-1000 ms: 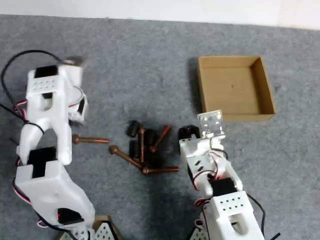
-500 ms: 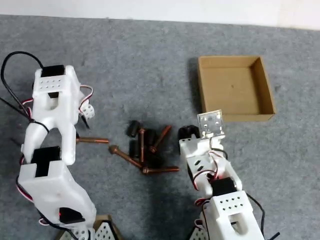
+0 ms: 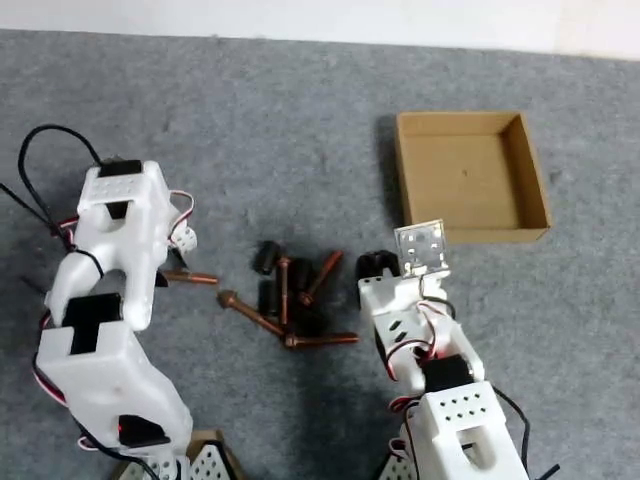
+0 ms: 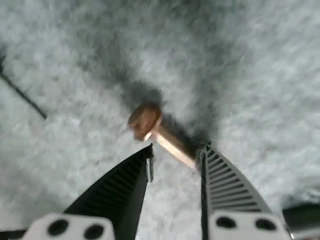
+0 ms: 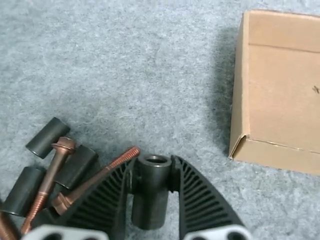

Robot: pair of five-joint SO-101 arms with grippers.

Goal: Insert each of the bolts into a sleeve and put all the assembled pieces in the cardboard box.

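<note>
I see my left gripper (image 4: pixel 177 150) spread open, jaws straddling a copper bolt's (image 4: pixel 150 125) shank on the carpet, while my right gripper (image 5: pixel 152 165) clamps a black sleeve (image 5: pixel 150 200).

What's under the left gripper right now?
A bolt lies on the grey carpet, its shank between the open fingertips of the left gripper. In the high view the arm covers the bolt's head end; most of its shank pokes out.
</note>
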